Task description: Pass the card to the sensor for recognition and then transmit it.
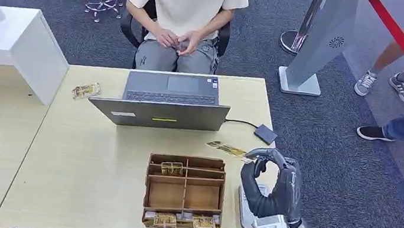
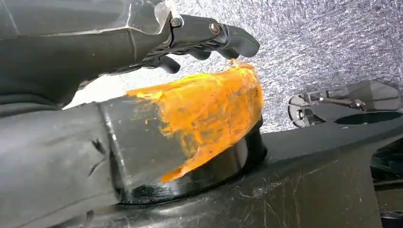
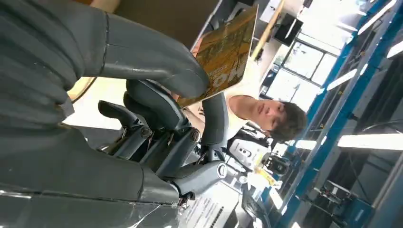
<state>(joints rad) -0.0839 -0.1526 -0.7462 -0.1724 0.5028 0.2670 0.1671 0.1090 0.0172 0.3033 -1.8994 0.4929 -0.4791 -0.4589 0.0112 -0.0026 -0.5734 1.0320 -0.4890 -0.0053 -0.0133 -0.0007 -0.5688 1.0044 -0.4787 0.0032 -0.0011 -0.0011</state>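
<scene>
card (image 3: 227, 53) print (half behind the right robot hand (image 3: 157, 109)) unreadable

The right hand (image 1: 273, 184) sits at the surface's (image 1: 91, 164) right edge, holding a card (image 1: 226, 148) that juts toward ten o'clock. Just beside the hand, at nine o'clock, the wooden divided box (image 1: 184, 192) blocks a low sweep leftward. At eleven o'clock the open laptop (image 1: 165, 102) stands as a wall across the far side, its cable and small dark adapter (image 1: 265, 133) lying at twelve o'clock from the hand. Between box and laptop runs a bare strip of surface, and a wide bare stretch lies at nine o'clock beyond the box. A seated person (image 1: 183, 10) is behind the laptop. A white cabinet (image 1: 13, 43) closes the far left corner.
</scene>
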